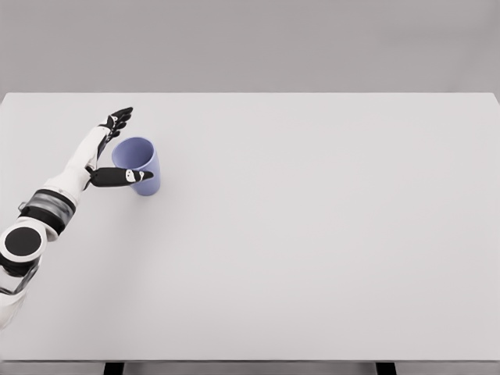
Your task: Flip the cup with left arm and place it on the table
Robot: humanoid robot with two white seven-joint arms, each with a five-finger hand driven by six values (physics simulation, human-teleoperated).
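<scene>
A lavender-blue cup (pixel 143 170) stands on the white table (pixel 312 234) at the left, its open mouth facing up toward the camera. My left hand (pixel 117 148) is right beside it on its left. The fingers (pixel 119 121) stretch out behind the cup's rim and the thumb (pixel 121 177) reaches across the cup's front. The hand is spread and does not close on the cup. The left arm comes in from the lower left edge. No right arm shows.
The table's far edge runs along the top at about a quarter of the picture's height. Its front edge lies near the bottom, with dark legs (pixel 114 368) showing below.
</scene>
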